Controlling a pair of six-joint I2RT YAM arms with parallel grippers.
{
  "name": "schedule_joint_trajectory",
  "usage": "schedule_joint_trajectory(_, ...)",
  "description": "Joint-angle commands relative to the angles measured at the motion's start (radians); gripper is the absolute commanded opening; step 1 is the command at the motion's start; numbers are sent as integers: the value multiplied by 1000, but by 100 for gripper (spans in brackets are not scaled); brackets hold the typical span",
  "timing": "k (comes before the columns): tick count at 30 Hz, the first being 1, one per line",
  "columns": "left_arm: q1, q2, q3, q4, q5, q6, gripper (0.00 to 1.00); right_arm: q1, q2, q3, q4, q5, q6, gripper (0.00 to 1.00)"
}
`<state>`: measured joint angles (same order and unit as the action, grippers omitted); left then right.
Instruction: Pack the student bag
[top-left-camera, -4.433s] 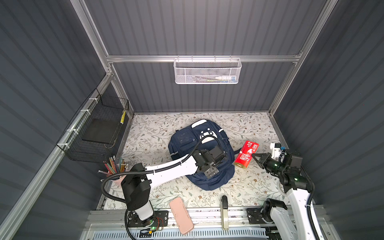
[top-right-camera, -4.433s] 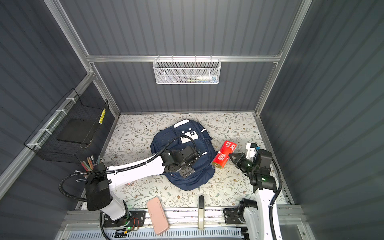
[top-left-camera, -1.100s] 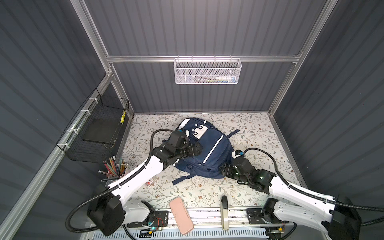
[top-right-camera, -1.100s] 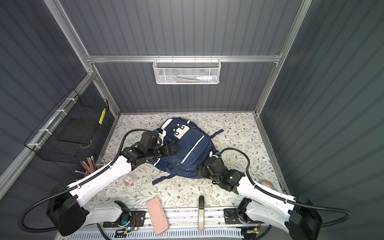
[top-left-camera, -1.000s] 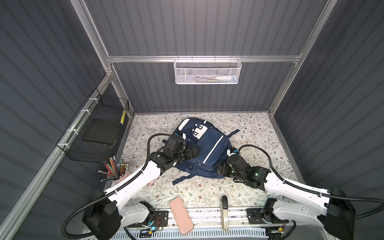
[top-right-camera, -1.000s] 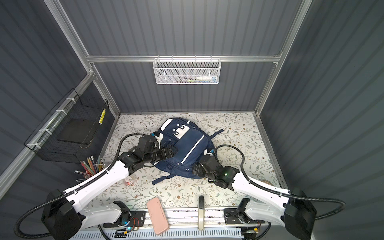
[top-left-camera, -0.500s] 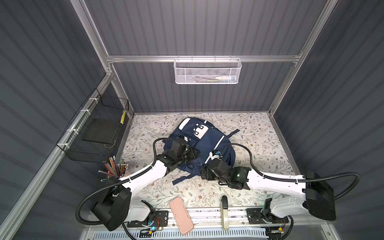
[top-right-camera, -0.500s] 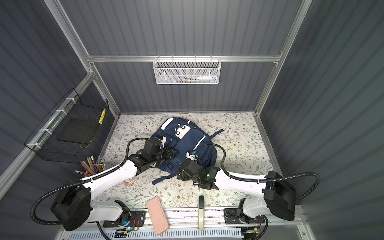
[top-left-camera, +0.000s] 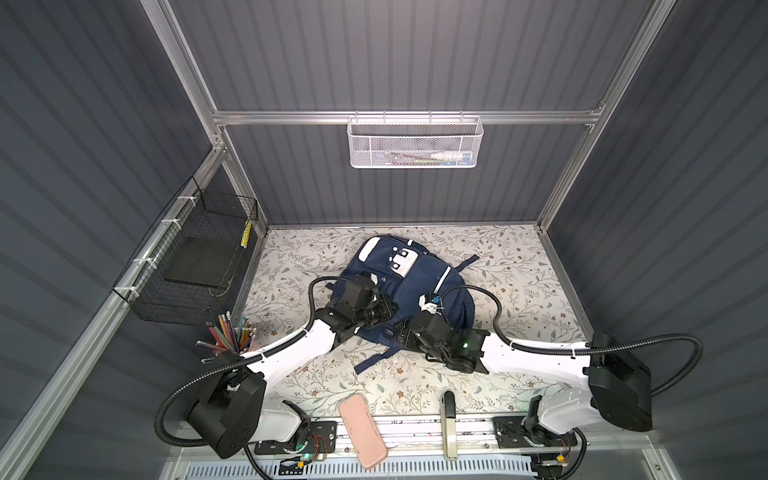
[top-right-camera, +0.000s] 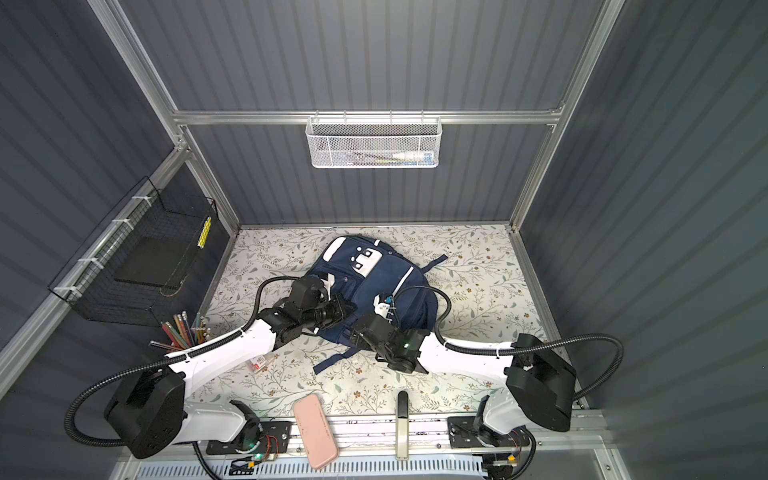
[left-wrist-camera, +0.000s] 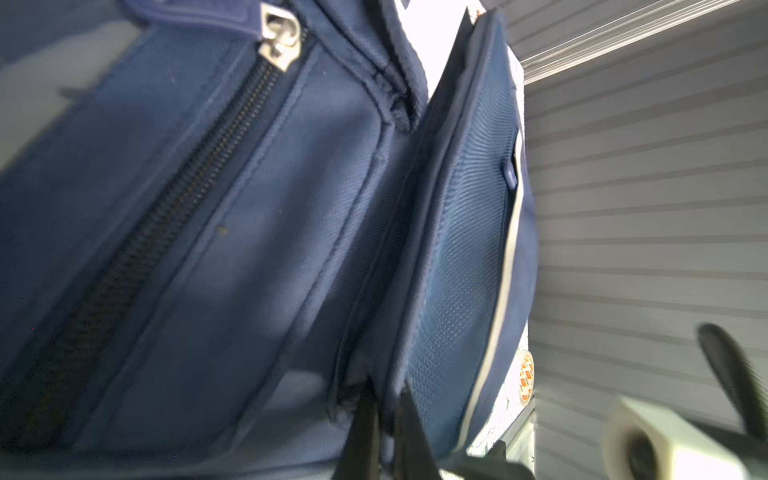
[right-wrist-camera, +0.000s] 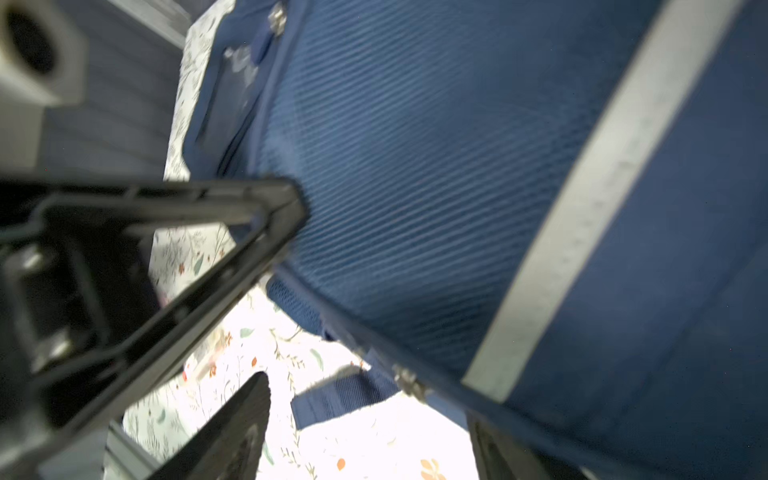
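Student bag (top-left-camera: 419, 286): looks soft, floppy, bulky. Left gripper (left-wrist-camera: 384, 399) pinches its pocket edge (left-wrist-camera: 415, 291); right gripper (right-wrist-camera: 279, 286) spread alongside. You'd best grip seams, not panels.

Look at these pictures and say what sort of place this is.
Most likely a robot test booth staged as a study corner: ribbed grey walls on a metal frame, two robot arms mounted at the front, and a flowered table with a backpack and pencils.
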<state>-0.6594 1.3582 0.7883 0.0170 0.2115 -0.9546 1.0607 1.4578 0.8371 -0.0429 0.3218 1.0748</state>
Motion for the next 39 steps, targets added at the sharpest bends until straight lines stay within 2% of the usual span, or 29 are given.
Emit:
schedule_joint_trajectory(1, -3, -4, 28, 32, 66, 3, 0, -28, 22, -9, -50, 95, -1, 68)
schedule_joint_trajectory(5, -3, 7, -14, 118, 107, -41, 0, -29, 33, -1, -30, 106, -16, 48)
schedule_joint_trajectory(7, -3, 13, -2, 87, 103, -20, 0, -35, 40, 13, -44, 122, -30, 36)
schedule_joint_trajectory(11, -3, 3, 14, 51, 101, 0, 0, -70, 38, 5, -57, 125, -48, 29)
schedule_joint_trajectory(14, -3, -2, 11, 41, 97, 6, 0, -82, 41, -13, -27, 119, -86, 14)
schedule_joint_trajectory(18, -2, -5, 8, 33, 91, 8, 0, -81, 56, 17, -52, 94, -178, 0)
schedule_joint_trajectory(24, 29, -37, 11, -39, 64, 54, 0, -84, -15, -9, -170, 77, -276, 0)
schedule_joint_trajectory(29, 77, -71, 11, -102, 55, 99, 0, -138, -103, -61, -276, 46, -385, 0)
schedule_joint_trajectory(33, 118, -81, 2, -127, 69, 120, 0, -239, -179, -118, -298, -11, -473, 0)
schedule_joint_trajectory(36, 137, -77, -17, -104, 86, 126, 0, -362, -226, -161, -249, -108, -570, 0)
schedule_joint_trajectory(39, 141, -57, -21, -108, 93, 140, 0, -476, -221, -137, -243, -140, -650, 0)
